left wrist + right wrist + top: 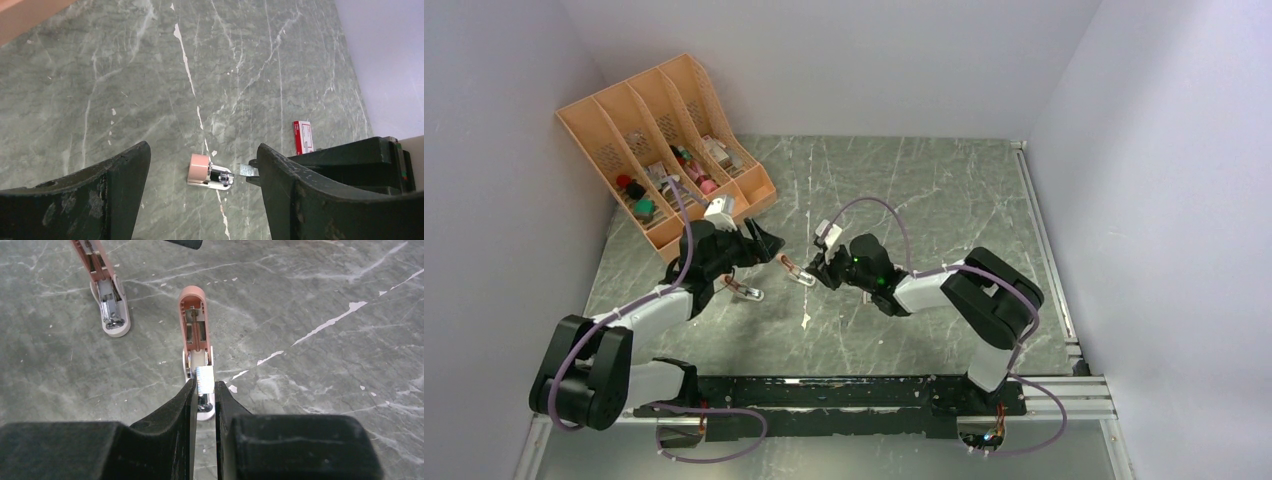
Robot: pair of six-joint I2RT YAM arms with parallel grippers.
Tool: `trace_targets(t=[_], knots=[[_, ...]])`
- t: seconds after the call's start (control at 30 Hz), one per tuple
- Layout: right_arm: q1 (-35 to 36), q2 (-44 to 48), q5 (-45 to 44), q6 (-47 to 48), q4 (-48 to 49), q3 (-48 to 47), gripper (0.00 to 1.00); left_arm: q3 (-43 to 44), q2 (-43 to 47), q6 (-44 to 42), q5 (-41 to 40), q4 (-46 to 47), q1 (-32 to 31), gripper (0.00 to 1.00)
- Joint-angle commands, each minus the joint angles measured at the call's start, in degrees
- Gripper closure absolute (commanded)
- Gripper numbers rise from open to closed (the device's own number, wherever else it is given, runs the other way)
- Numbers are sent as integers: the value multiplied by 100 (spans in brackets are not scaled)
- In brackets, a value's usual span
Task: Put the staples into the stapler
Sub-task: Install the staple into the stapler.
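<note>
My right gripper is shut on a short silvery strip of staples, which it holds just above the near end of an opened pink stapler. That stapler lies flat on the table, with its pink top swung back and its metal channel exposed. From the left wrist view the same stapler shows end-on, with the strip at its mouth. My left gripper hovers wide open to the left of it, holding nothing. The red-and-white staple box lies on the table beyond.
A second opened pink stapler lies on the table to the left. An orange desk organizer with small items in its slots stands at the back left. White walls close in the grey marble table.
</note>
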State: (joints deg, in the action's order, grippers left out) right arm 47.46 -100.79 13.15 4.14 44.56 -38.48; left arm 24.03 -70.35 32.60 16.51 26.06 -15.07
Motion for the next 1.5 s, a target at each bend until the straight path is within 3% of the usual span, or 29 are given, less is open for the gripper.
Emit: trace_targets(t=[0.0,0.37,1.47], knots=[[52,-145,-130,-159,-243,-189,88,-125,-73,88,264,619,57,18],[129,-359,-45,-180,-632,-447,88,-214,-180,76,366,768,57,19],[138,-518,-102,-314,-629,-585,88,-157,-208,-25,366,751,57,20]])
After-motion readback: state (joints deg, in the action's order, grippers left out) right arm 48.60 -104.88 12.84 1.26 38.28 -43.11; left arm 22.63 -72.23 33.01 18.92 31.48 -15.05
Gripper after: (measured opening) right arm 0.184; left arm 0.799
